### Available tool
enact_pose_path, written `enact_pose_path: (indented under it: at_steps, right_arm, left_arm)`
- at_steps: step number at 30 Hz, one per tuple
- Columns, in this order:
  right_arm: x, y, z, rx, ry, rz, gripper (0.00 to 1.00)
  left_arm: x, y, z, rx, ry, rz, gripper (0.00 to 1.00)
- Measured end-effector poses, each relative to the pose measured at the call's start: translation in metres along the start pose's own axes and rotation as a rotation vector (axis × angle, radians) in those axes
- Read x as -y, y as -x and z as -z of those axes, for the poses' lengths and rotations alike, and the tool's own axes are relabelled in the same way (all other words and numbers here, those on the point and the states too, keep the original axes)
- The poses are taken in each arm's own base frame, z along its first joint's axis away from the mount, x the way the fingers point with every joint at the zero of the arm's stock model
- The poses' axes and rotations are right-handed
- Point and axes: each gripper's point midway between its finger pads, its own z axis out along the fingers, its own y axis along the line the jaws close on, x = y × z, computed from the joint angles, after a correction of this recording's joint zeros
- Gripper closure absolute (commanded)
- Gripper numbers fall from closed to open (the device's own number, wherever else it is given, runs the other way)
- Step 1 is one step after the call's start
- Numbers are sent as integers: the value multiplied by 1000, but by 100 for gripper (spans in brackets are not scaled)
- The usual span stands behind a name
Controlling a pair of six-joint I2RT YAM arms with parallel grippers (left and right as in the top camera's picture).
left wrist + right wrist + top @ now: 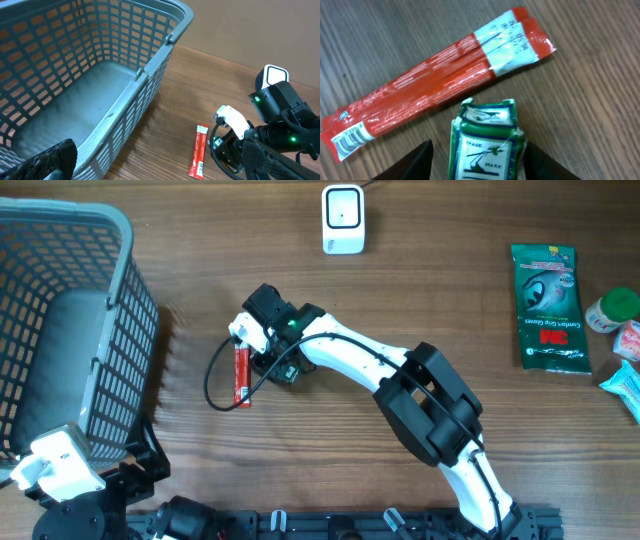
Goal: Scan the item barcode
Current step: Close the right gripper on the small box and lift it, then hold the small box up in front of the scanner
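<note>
Brown wood-grain tabletop [420, 260] fills the scene. At its far left stands a grey basket [60, 310]. The left hand [58, 465] hovers at the basket's near corner, spread wide and holding nothing. Toward the middle lie the red stick packets [241, 375]. Just beside them the small green box [487, 140], the item to scan, rests on the wood. The right hand [477, 157] straddles that box, one finger on each side, about half spread. I cannot tell whether it grips, since wood shows between the box and one finger [417, 160]. At the far edge sits the white scanner [342, 218], well apart from the box, and a green packet [548, 305] lies further right.

Likely trouble: the red sticks lie so close that a closing finger could catch them too, or nudge the box askew. The carton looks crumpled at its top and may crush or slip. No barcode shows on it, so it may meet the scanner facing the wrong way.

Only the right wrist view shows the box and its label; overhead, the hand hides nearly all of it. Only overhead shows the whole way to the scanner. The left wrist view and overhead both show inside the basket.
</note>
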Motion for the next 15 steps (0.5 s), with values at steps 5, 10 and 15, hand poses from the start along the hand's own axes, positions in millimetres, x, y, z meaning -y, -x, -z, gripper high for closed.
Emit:
enact_pose_path:
  at_steps: [5,10,15]
  right_arm:
    - [4,0,-1,-2,-25,-41,65]
    - [3,-7,2,-34,-15,-74,69]
    - [-9,-27,19,-91,163,-166,71]
  left_arm:
    - [0,0,0,0,0,0,0]
    - [0,0,0,0,0,0,0]
    - [0,0,0,0,0,0,0]
